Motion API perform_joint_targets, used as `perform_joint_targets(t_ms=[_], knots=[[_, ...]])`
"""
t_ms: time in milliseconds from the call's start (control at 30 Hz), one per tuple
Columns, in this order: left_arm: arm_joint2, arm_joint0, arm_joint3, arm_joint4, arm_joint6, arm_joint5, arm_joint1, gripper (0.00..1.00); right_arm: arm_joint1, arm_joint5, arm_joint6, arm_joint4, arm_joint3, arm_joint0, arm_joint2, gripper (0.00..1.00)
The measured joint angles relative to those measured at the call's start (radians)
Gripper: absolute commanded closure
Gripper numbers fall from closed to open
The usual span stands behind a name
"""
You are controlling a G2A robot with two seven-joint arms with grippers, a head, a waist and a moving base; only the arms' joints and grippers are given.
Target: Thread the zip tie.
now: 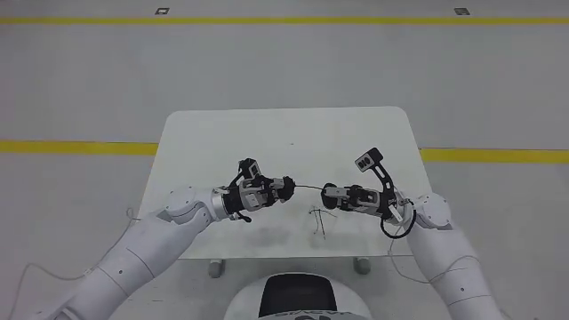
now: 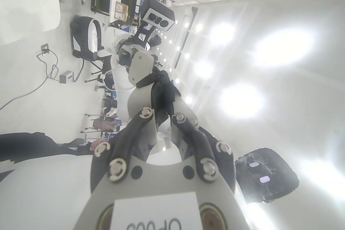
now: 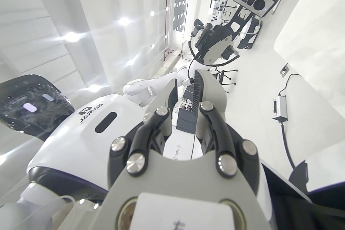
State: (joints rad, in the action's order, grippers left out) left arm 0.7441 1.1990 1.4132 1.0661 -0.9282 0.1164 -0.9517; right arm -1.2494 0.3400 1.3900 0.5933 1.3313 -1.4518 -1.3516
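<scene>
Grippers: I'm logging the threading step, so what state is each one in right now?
Left gripper: closed on the zip tie.
Right gripper: nearly shut; whether it is still moving cannot be told.

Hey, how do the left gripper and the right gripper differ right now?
The left gripper is pinched shut; the right gripper is nearly shut, with a small gap. The zip tie sticks out of the left gripper, its free end reaching toward the right gripper. Both hover over the table, pointing at each other.
</scene>
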Motion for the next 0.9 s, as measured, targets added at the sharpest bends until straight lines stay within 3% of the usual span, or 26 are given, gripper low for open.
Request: perform_joint_targets(t_ms=[900], knots=[[0.038, 0.023, 0.000, -0.044, -0.019, -0.019, -0.017, 1.00, -0.007, 0.000, 0.000, 0.006, -0.025, 0.007, -0.004, 0.87]])
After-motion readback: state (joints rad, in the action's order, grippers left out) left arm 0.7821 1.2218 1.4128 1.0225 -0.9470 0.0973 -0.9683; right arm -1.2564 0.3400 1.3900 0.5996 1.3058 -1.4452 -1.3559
